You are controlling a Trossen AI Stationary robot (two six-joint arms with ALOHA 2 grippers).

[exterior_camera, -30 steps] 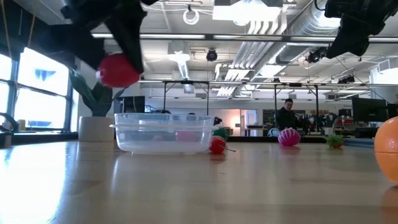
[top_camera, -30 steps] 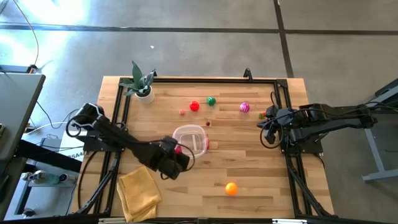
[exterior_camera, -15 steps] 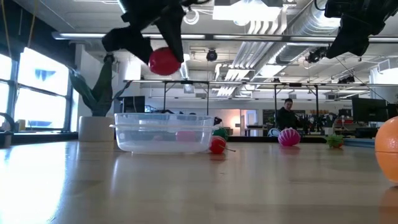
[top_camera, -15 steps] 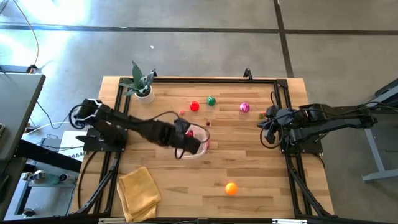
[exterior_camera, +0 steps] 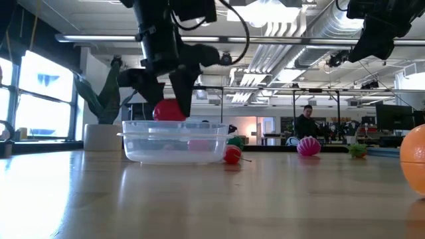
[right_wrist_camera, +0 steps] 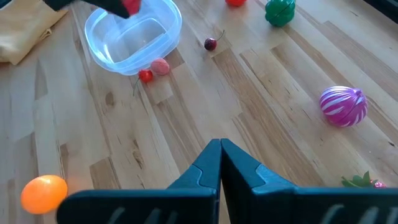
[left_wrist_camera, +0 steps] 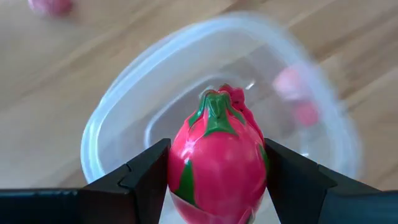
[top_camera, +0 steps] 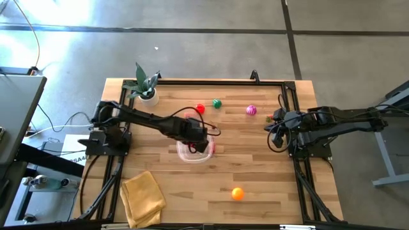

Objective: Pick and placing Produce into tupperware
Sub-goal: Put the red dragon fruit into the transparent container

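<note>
My left gripper (top_camera: 195, 136) hangs over the tupperware (top_camera: 194, 152), a clear round tub with a whitish rim (left_wrist_camera: 118, 106), and is shut on a pink-red toy fruit (left_wrist_camera: 217, 155) with green leaves. In the low view that fruit (exterior_camera: 169, 110) sits just at the tub's rim height. On the far half of the table lie a red piece (top_camera: 200, 109), a green one (top_camera: 217, 103) and a striped magenta one (top_camera: 251, 110). An orange ball (top_camera: 238, 193) lies near the front edge. My right gripper (right_wrist_camera: 219, 155) waits shut by the table's right side. My left gripper pinches the pink-red fruit by its two opposite sides (left_wrist_camera: 180, 168) between its fingers (left_wrist_camera: 146, 171). The fingers come from above, pointing down. The fruit is lifted clear over the tub's opening, its green leafy tip (left_wrist_camera: 214, 102) pointing away from the gripper toward the tub's floor.
Small pink (right_wrist_camera: 160, 66) and red (right_wrist_camera: 145, 76) pieces and a cherry (right_wrist_camera: 210, 43) lie on the table beside the tub. A folded yellow cloth (top_camera: 144, 195) lies at the near left corner, and a potted plant (top_camera: 144, 86) at the far left. A black frame (top_camera: 291, 108) edges the table.
My left gripper has carried the pink-red fruit from the near left of the tub toward the table's far right, up over the tub, and then come down until the fruit sits at rim height. It has stayed shut on the fruit. The tub has not moved.
</note>
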